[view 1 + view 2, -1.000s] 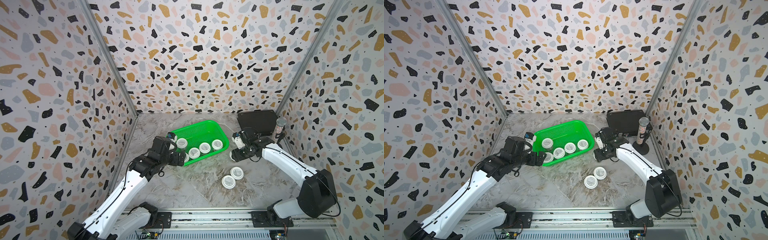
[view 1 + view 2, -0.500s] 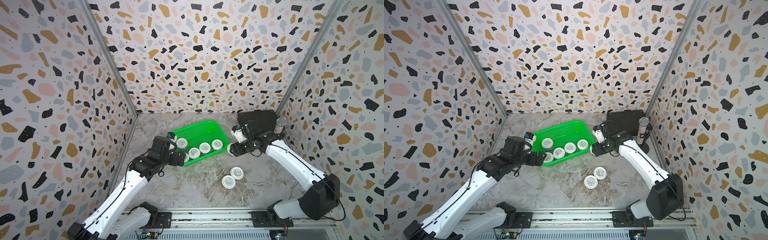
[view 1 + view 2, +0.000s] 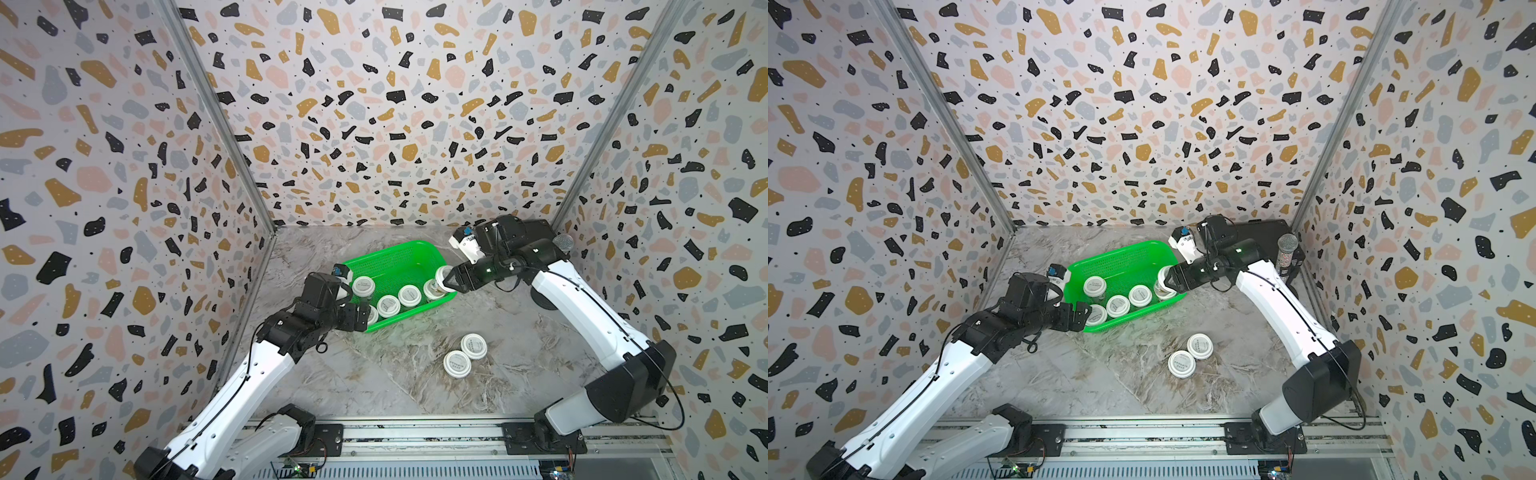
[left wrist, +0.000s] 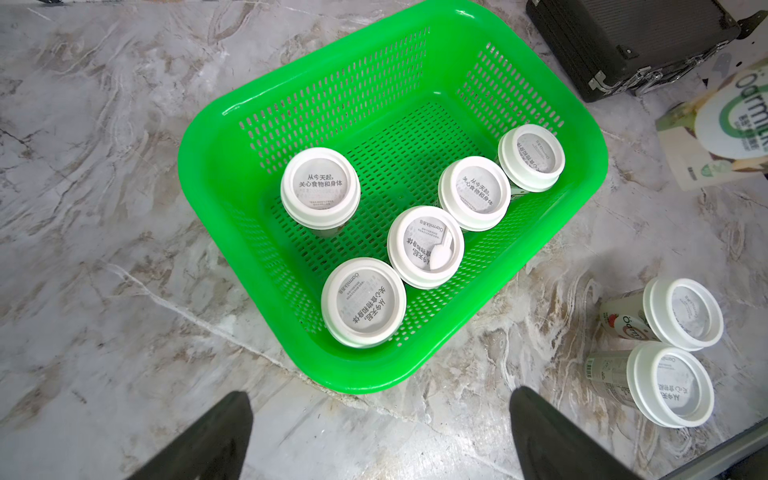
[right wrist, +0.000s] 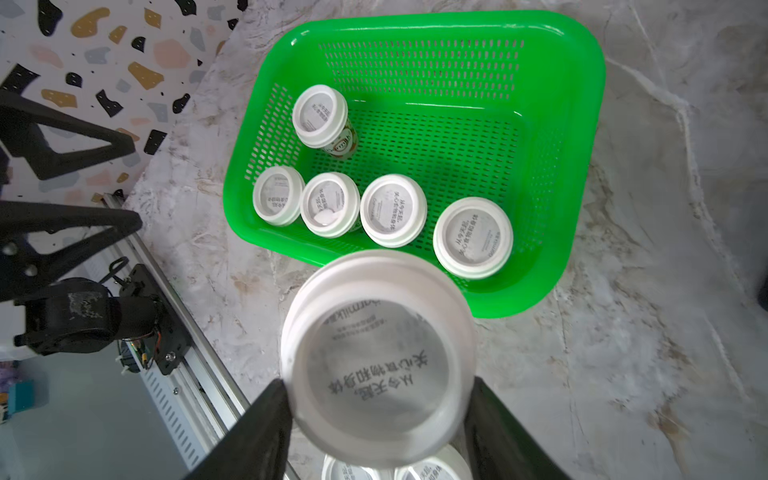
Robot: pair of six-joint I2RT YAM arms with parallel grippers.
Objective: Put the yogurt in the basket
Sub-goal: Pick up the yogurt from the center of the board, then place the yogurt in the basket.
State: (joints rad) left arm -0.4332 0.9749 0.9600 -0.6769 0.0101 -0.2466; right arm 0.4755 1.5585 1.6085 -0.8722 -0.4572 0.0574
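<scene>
- The right gripper point(image 5: 376, 409) pinches one yogurt cup point(image 5: 376, 361) by its sides, above the right end of the basket point(image 4: 199, 137).
- The left gripper point(image 4: 380, 411) gapes wide, empty, by the near-left corner.
- Five cups point(image 4: 428, 247) sit inside; two cups point(image 3: 473, 346) stand outside, near right.
- Probably light, thin-walled, smooth: grip below the lid, gently.

In the right wrist view the held yogurt cup point(image 5: 378, 365) has blurred lid print and hidden sides; two more cups point(image 5: 357, 469) are cut off by the picture's edge. In a top view the left gripper point(image 3: 360, 319) covers part of one cup point(image 3: 373, 314) in the basket point(image 3: 386, 249), and the right arm point(image 3: 1279, 307) hides part of the black case point(image 3: 1264, 237).
</scene>
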